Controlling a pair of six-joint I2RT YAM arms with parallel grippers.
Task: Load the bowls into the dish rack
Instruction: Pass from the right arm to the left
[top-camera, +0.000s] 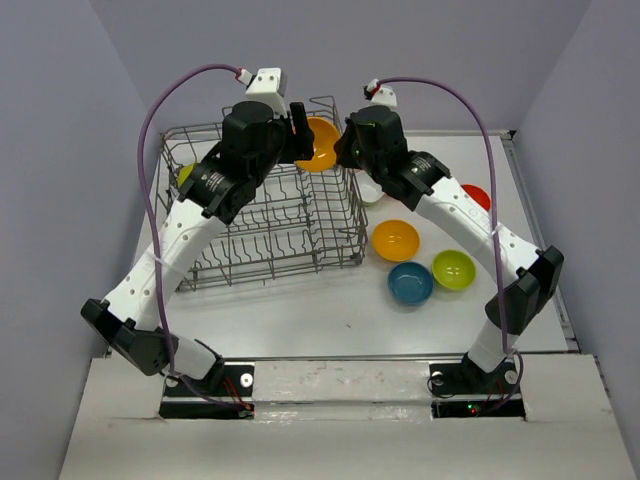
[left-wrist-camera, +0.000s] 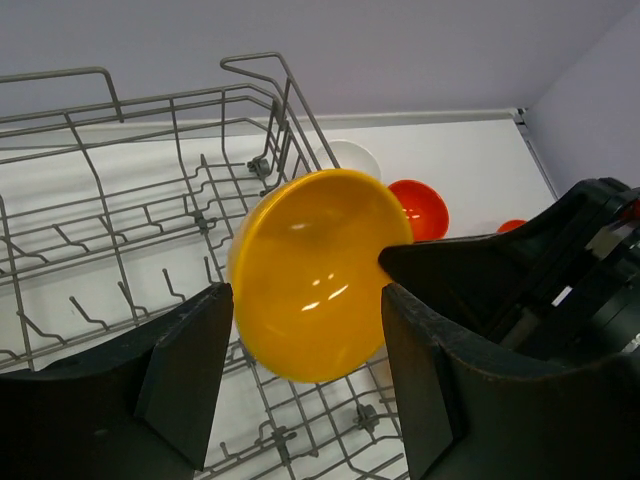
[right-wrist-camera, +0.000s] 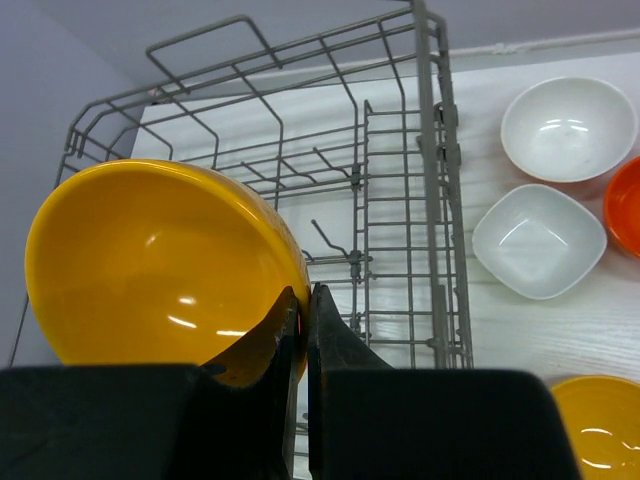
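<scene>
White tbl (top-camera: 330, 310): glossy orange-yellow bowl (right-wrist-camera: 150, 260)

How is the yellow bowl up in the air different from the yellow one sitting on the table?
The raised yellow bowl is pinched by its rim in the right gripper, tipped on its side over the dish rack. The other yellow bowl sits upright on the table, untouched, outside the rack. Both are round, glossy orange-yellow.

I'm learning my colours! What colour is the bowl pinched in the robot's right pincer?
Orange-yellow. The bowl shows best in the right wrist view.
</scene>
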